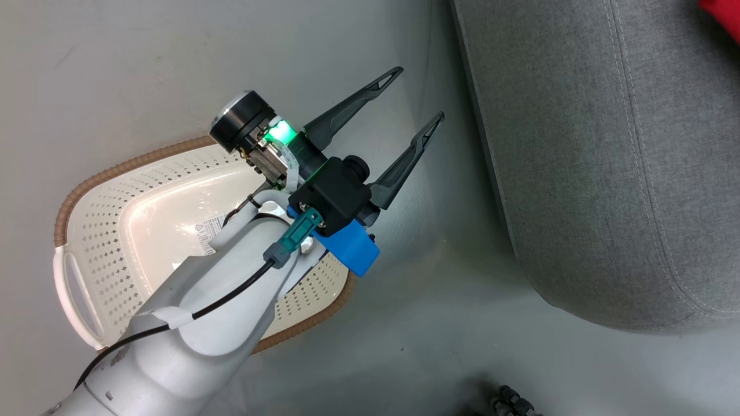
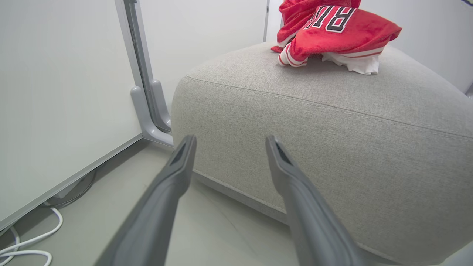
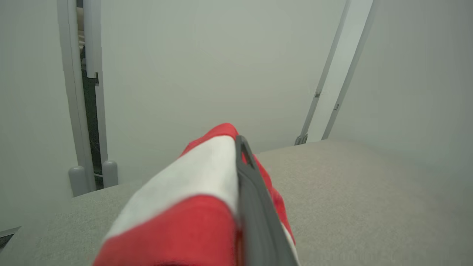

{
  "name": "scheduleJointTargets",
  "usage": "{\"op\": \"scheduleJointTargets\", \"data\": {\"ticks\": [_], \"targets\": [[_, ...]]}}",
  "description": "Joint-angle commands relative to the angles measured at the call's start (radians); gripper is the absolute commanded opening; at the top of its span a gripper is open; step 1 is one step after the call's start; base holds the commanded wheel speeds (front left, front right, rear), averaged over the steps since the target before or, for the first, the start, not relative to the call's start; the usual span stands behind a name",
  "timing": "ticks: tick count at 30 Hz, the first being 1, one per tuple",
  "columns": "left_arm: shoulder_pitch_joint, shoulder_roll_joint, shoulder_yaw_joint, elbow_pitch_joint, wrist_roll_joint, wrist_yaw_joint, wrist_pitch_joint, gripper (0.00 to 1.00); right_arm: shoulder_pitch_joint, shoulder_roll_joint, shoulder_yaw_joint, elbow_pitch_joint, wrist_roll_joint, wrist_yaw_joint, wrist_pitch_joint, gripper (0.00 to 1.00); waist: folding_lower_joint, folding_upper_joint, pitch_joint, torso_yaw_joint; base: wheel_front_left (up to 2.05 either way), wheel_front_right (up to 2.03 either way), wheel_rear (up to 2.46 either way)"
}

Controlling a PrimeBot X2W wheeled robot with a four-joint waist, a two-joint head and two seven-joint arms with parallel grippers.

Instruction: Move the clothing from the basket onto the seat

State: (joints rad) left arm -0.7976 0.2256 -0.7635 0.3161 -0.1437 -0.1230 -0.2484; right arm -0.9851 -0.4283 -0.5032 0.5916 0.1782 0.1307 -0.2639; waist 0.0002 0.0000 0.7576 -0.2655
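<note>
My left pincer (image 1: 420, 92) hangs spread and idle between basket (image 1: 104, 231) and seat (image 1: 607, 173), out of the way. My right pincer (image 3: 238, 147) is clamped on the shorts (image 3: 192, 192) above the seat, I judge to drop them near the jersey (image 2: 332, 33) already lying there.

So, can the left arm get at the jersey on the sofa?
Probably yes: the left gripper, jaws open and empty, faces the sofa with nothing between; the jersey lies on top, so it must rise first.

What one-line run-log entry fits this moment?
left gripper: open, empty | right gripper: shut on shorts over seat | jersey: on seat | basket: looks empty
</note>
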Motion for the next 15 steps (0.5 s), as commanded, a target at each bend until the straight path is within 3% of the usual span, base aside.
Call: {"op": "scheduleJointTargets", "data": {"ticks": [1,14,15], "targets": [[-0.016,0.003,-0.002,0.001,-0.003,0.001,-0.002,1.00,0.021,0.011,-0.002,0.013,0.008,0.000,-0.001,0.00,-0.0002,0.0000,0.000,0.001,0.00,0.00,0.00],[-0.018,0.007,-0.005,0.013,-0.016,0.013,-0.010,1.00,0.095,0.068,0.048,0.140,0.044,0.000,-0.001,0.00,-0.0002,0.0000,-0.025,0.008,0.00,0.00,0.00],[-0.013,0.008,-0.005,0.015,-0.019,0.014,-0.009,1.00,0.103,0.070,0.048,0.133,0.044,0.000,-0.001,0.44,-0.0002,0.0000,-0.033,0.006,0.00,0.00,0.00]]}}
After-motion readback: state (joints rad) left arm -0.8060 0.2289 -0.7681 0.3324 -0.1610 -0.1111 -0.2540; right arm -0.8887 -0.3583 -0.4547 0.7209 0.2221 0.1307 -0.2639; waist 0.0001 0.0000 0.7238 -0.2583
